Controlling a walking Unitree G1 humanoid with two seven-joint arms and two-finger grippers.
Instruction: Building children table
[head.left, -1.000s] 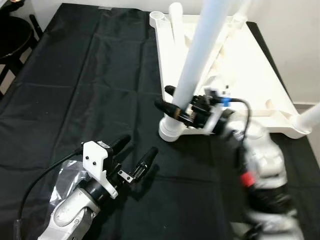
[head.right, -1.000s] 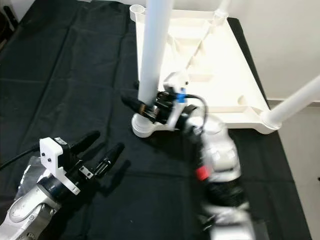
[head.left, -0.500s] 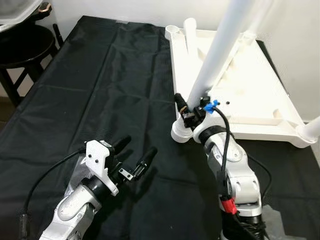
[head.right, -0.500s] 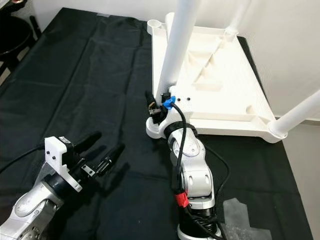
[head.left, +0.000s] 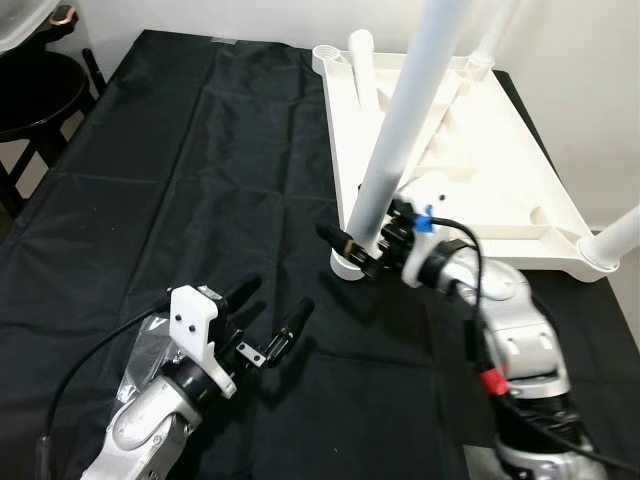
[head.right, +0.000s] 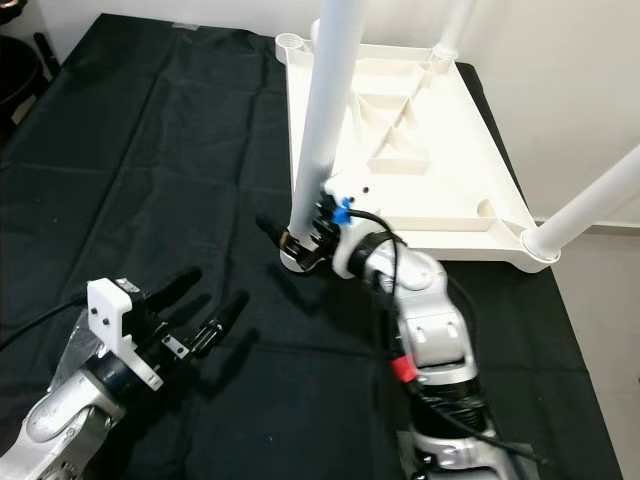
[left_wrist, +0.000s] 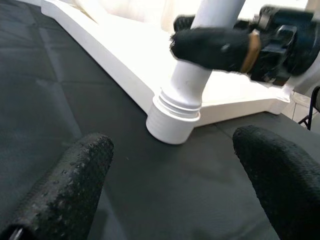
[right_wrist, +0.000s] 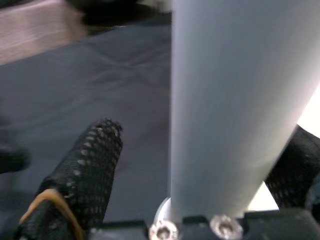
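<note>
R gripper (head.left: 362, 243): fingers either side of white plastic tube leg (head.left: 400, 140) nr its base, grip unclear. Upturned white plastic tabletop (head.left: 500, 170) on black-clothed desk (head.left: 200, 180). L gripper (head.left: 272, 318): fingers wide apart, nothing held.

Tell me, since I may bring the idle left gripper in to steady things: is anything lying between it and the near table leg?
Nothing visible does. The left gripper hovers open over bare black cloth, which runs uninterrupted to the leg and its socket. The right gripper already straddles that leg low down.

Silver arms, black-fingered tools, blue cable clip (head.left: 425, 214)
</note>
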